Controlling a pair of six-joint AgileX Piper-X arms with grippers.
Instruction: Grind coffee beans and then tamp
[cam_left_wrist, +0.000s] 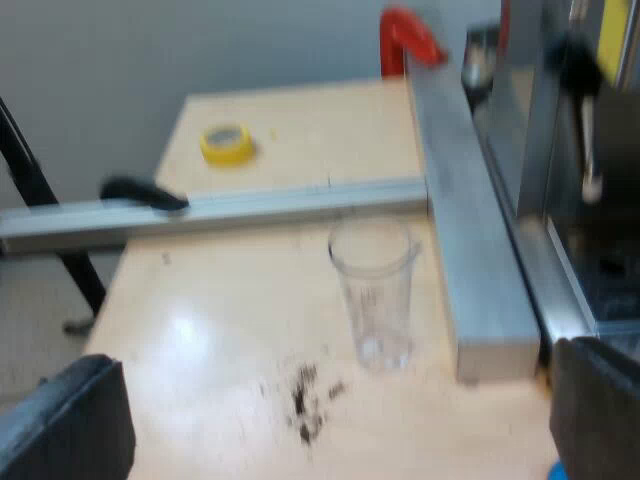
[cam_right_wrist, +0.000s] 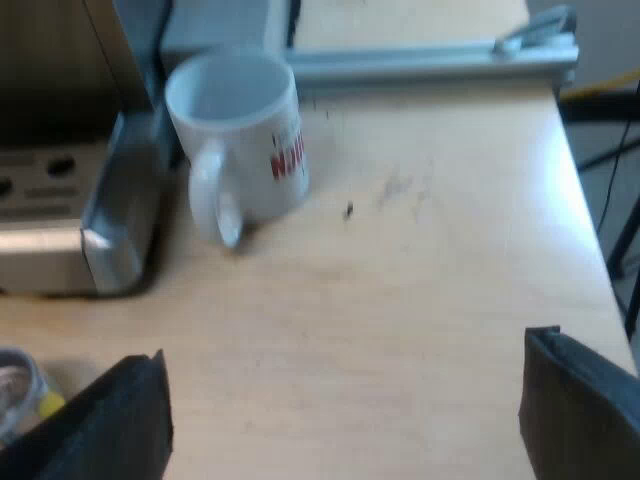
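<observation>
In the left wrist view a clear measuring glass (cam_left_wrist: 374, 290) stands upright on the pale wooden table (cam_left_wrist: 220, 330), beside a metal rail and close to the espresso machine (cam_left_wrist: 570, 150). My left gripper (cam_left_wrist: 335, 425) hangs open above the table, short of the glass, with nothing between its fingers. In the right wrist view a white mug (cam_right_wrist: 240, 140) with red print stands upright next to the espresso machine's base (cam_right_wrist: 70, 230). My right gripper (cam_right_wrist: 345, 415) is open over bare table, some way from the mug.
Aluminium rails (cam_left_wrist: 220, 210) cross the table, held by a black clamp (cam_left_wrist: 140, 192) and a red clamp (cam_left_wrist: 405, 38). A yellow tape roll (cam_left_wrist: 227, 143) lies beyond the rail. Spilled coffee grounds (cam_left_wrist: 308, 395) dot the table near the glass. The table's edge (cam_right_wrist: 590, 240) lies beside my right gripper.
</observation>
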